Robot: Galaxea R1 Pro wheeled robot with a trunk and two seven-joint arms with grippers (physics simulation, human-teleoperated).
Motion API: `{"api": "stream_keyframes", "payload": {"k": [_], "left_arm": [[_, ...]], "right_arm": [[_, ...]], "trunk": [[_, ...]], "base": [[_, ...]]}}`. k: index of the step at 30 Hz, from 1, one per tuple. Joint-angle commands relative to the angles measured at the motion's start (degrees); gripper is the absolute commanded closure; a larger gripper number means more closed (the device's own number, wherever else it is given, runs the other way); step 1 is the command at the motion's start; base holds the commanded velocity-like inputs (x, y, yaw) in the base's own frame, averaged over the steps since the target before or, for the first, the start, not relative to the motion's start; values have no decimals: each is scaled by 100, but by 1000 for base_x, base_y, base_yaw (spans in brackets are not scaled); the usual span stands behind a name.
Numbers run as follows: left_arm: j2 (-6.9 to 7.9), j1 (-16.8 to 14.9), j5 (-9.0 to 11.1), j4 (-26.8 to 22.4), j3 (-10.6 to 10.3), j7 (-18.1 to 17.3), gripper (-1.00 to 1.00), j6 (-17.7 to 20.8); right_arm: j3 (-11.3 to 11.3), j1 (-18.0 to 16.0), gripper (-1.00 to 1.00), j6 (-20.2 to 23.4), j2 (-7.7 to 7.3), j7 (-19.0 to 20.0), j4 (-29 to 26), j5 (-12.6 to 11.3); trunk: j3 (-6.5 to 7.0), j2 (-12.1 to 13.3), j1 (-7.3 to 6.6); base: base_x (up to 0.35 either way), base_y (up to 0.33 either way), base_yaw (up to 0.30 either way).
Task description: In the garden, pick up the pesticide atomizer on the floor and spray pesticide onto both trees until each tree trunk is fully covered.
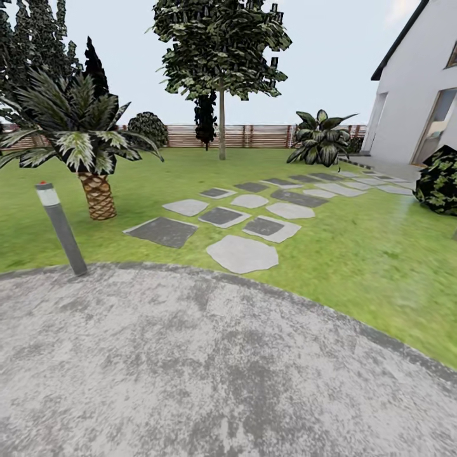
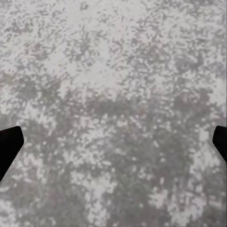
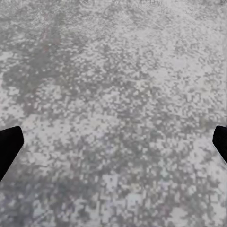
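The garden's green lawn (image 1: pixel 355 254) spread wide, crossed by grey paving slabs (image 1: pixel 242 254) and closed at the back by a brown slatted fence (image 1: pixel 254 136). One tall tree (image 1: pixel 221 51) stood near that fence (its thin trunk (image 1: pixel 221 127) bare and upright).

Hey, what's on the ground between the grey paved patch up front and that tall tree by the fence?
In the head view, lawn crossed by flat stepping stones lies between the paving and the tree.

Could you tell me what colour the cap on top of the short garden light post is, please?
Red, on the grey light post; the head view shows it best.
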Motion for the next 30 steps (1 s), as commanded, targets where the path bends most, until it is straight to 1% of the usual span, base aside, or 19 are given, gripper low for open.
{"api": "stream_keyframes", "payload": {"k": [1, 13, 30], "left_arm": [[0, 0, 0, 0, 0, 0, -100, 0], [0, 0, 0, 0, 0, 0, -100, 0], [0, 0, 0, 0, 0, 0, -100, 0]], "right_arm": [[0, 0, -100, 0, 0, 0, 2, 1], [0, 0, -100, 0, 0, 0, 2, 0], [6, 0, -100, 0, 0, 1, 5, 5]], "trunk": [[8, 0, 0], [29, 0, 0], [161, 0, 0]], "base": [[340, 0, 0], [340, 0, 0], [340, 0, 0]]}}
